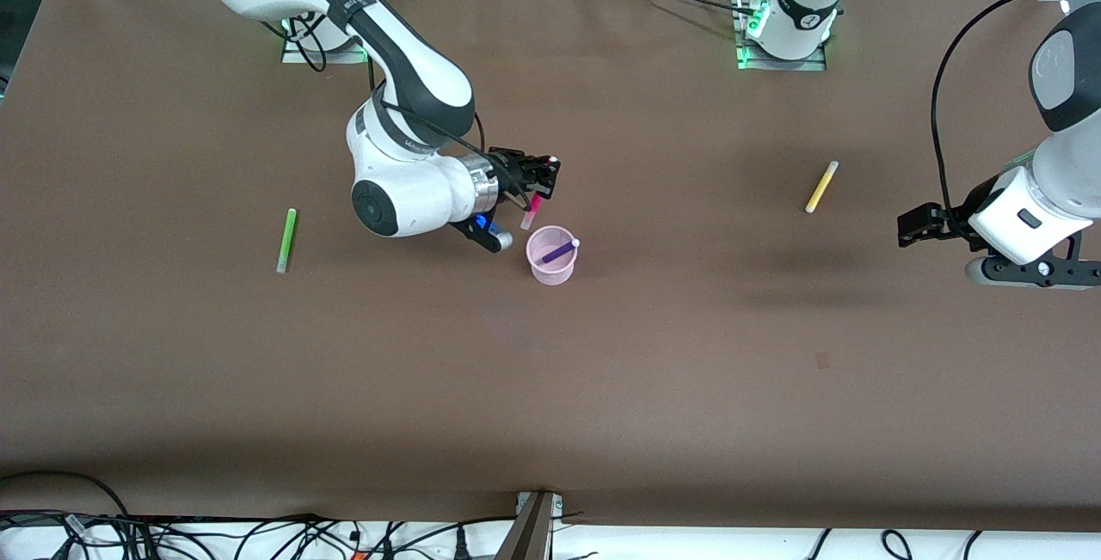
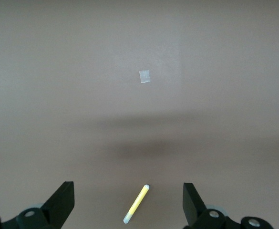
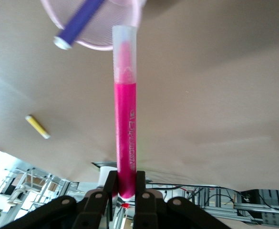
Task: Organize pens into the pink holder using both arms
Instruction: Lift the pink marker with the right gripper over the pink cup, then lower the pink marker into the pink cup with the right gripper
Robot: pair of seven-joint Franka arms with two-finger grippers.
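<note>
Table [image 1: 654,353]: brown matt covering, smooth, cloth- or paper-like. Pink holder [image 1: 550,268], frame centre: pale translucent plastic, faint sheen. Magenta pen [image 3: 125,119]: glossy plastic barrel, frosted clear end. Arm shell [image 1: 413,190], upper left: glossy white plastic, matt black bands, bare metal wrist ring.

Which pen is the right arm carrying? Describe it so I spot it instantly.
Find the pale pink translucent round cup mid-table. Just above its rim, the right gripper pinches a magenta-pink marker pen; the other loose pens lie flat on the table.
</note>
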